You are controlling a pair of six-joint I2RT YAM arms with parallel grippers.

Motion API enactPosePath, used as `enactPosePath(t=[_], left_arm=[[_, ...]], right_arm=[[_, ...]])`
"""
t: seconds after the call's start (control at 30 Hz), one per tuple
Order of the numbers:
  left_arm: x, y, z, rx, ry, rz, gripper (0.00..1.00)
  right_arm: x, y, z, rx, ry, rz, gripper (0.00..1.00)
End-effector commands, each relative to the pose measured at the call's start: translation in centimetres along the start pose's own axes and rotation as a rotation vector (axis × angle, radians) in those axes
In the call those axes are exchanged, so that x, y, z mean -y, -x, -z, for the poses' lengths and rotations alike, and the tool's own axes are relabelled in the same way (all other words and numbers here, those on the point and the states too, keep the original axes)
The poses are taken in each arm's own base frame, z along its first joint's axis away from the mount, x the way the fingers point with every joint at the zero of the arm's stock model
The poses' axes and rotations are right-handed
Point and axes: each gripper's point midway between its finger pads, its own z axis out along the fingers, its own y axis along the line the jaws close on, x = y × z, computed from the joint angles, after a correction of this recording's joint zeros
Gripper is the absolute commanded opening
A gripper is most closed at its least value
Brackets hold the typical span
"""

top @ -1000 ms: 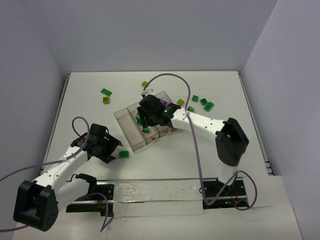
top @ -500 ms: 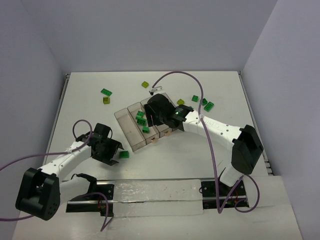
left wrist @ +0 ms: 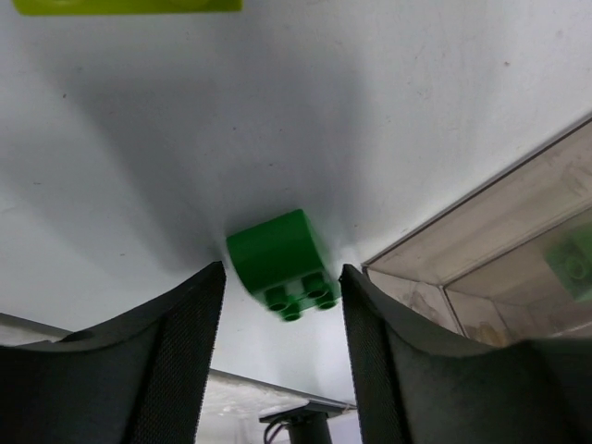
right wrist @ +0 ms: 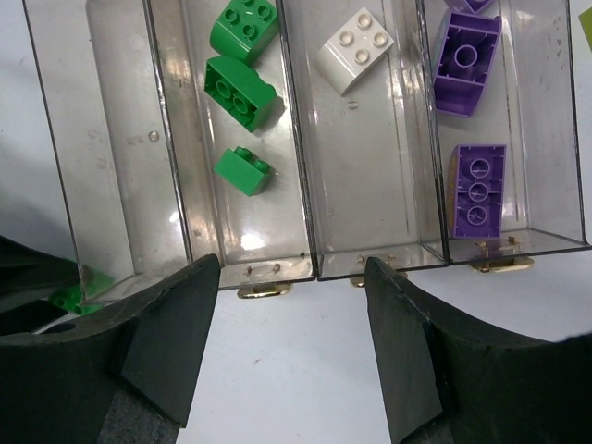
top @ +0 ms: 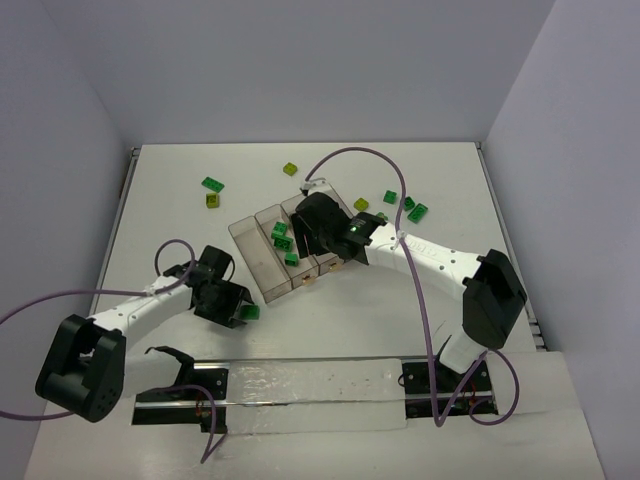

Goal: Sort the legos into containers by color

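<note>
Left claw (left wrist: pixel 282 282): spread, straddling a green brick (left wrist: pixel 282 261) that lies on the table (left wrist: pixel 416 92) just off the tray's near corner (neither finger clearly presses it).
Tray (right wrist: pixel 55 139): three green bricks (right wrist: pixel 242 92) in the second bin, a white brick (right wrist: pixel 356 39) in the third, purple bricks (right wrist: pixel 474 190) in the fourth.
Right claw (right wrist: pixel 289 268): spread, above the tray's tabbed end.
Beyond the tray: loose green legos (top: pixel 212 184) and yellow-green legos (top: pixel 291 168), scattered.

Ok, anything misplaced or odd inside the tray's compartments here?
Nothing stands out. The tray holds three green bricks in one compartment, the white brick in the next, purple bricks in the end one; no colors mixed.
</note>
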Motion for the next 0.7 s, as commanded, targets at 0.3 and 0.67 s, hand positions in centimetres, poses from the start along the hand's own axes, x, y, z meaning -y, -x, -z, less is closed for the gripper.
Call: enactPosePath(t=[0.3, 0.67], left_arm=[[1.1, -0.1, 1.3, 0.027, -0.018, 0.022, 0.31], [4.7, 4.4, 11.1, 0.314, -0.254, -0.035, 0.17]], right_arm=[[0.2, 1.4, 0.9, 0.055, 0.003, -0.028, 0.72], [1.2, 1.8, 1.6, 0.075, -0.019, -0.043, 0.72]])
